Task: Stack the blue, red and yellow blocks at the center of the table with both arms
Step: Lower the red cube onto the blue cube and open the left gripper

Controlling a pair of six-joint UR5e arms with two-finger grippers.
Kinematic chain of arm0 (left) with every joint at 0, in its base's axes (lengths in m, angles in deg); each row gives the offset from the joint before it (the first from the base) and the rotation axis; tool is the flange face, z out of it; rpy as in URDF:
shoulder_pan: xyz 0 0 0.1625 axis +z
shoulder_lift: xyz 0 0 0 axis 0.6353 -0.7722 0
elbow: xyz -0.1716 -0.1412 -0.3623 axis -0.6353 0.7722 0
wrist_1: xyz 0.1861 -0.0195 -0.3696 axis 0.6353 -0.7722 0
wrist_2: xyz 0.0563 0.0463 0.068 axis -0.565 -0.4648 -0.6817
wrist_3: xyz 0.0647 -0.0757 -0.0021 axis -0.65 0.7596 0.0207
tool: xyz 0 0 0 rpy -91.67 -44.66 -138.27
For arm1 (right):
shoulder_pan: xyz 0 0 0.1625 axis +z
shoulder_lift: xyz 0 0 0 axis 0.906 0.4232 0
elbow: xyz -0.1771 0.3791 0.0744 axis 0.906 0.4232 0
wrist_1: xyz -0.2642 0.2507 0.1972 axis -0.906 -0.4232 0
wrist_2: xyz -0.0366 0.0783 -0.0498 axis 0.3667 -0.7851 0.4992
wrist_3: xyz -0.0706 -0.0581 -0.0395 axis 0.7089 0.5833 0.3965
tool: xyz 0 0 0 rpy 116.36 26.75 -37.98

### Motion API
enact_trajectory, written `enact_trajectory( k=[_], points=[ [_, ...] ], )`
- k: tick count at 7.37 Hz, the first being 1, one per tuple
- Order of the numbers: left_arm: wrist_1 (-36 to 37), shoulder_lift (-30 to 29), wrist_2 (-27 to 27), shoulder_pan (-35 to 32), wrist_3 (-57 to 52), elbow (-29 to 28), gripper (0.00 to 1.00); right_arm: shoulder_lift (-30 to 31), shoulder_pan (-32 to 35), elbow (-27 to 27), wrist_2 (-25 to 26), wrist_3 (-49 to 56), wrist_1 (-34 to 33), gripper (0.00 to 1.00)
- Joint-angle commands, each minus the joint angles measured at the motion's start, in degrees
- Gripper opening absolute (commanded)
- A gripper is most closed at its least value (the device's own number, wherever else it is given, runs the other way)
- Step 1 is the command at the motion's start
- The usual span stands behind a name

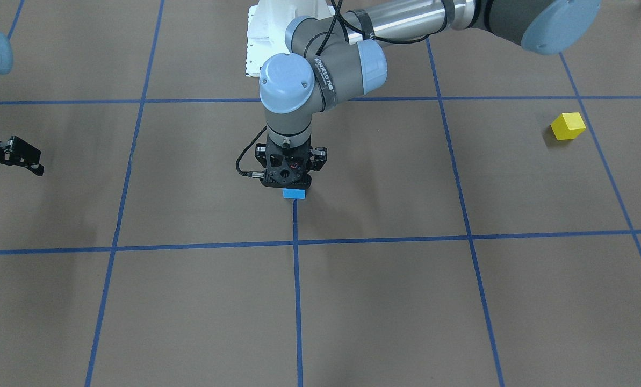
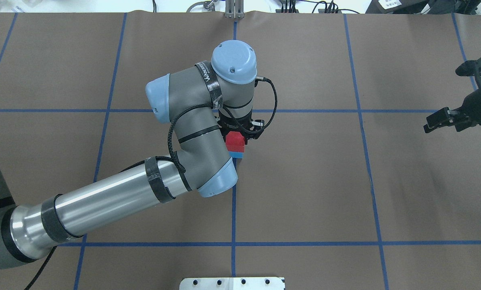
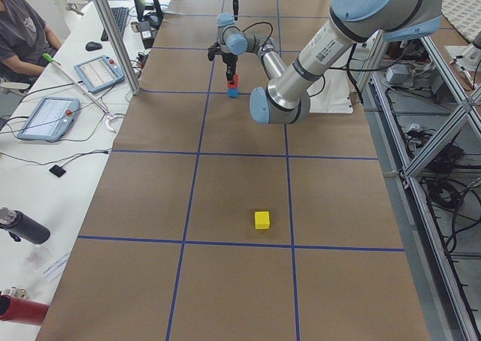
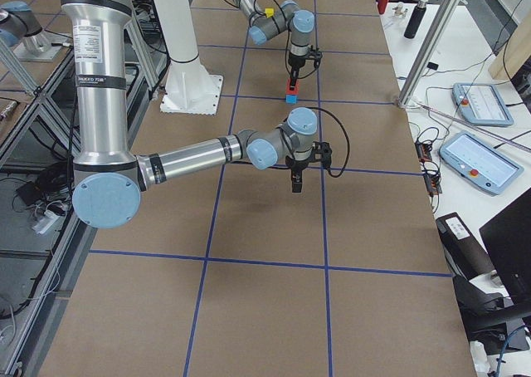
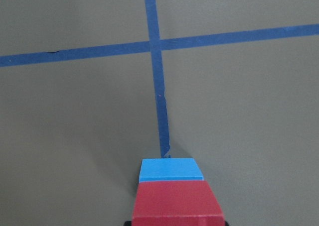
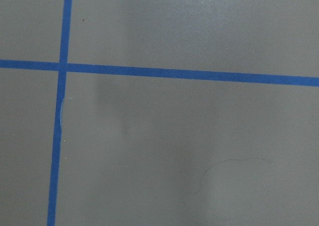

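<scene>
My left gripper (image 2: 240,135) is at the table's center, pointing straight down and shut on the red block (image 2: 235,141). The red block sits on top of the blue block (image 2: 236,154), which rests on the table at the end of a blue tape line. In the left wrist view the red block (image 5: 175,198) lies directly over the blue block (image 5: 171,169). The front view shows only the blue block (image 1: 294,193) under the gripper (image 1: 289,185). The yellow block (image 1: 568,126) lies alone on the robot's left side and does not show in the overhead view. My right gripper (image 2: 442,100) is open and empty, far off to the right.
Brown paper (image 1: 384,301) with a blue tape grid (image 1: 297,279) covers the table. The left arm's forearm (image 2: 115,197) stretches across the near left part of the table. The white robot base (image 1: 269,27) stands at the table's edge. Tablets and cables lie on a side bench (image 3: 52,116).
</scene>
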Motion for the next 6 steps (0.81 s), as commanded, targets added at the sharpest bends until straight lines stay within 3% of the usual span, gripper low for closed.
enact_trajectory(
  k=[1,5,6],
  points=[
    [0.02,-0.01,-0.52,0.0,-0.3,-0.04,0.0,-0.07,-0.06,0.08,0.09,-0.09,0.0,1.0],
    [-0.07,0.25,-0.52,0.0,-0.3,-0.04,0.0,-0.16,-0.06,0.17,0.09,-0.09,0.0,1.0],
    [-0.07,0.26,-0.52,0.0,-0.3,-0.04,0.18,-0.16,-0.06,0.17,0.09,-0.18,0.0,1.0]
  ],
)
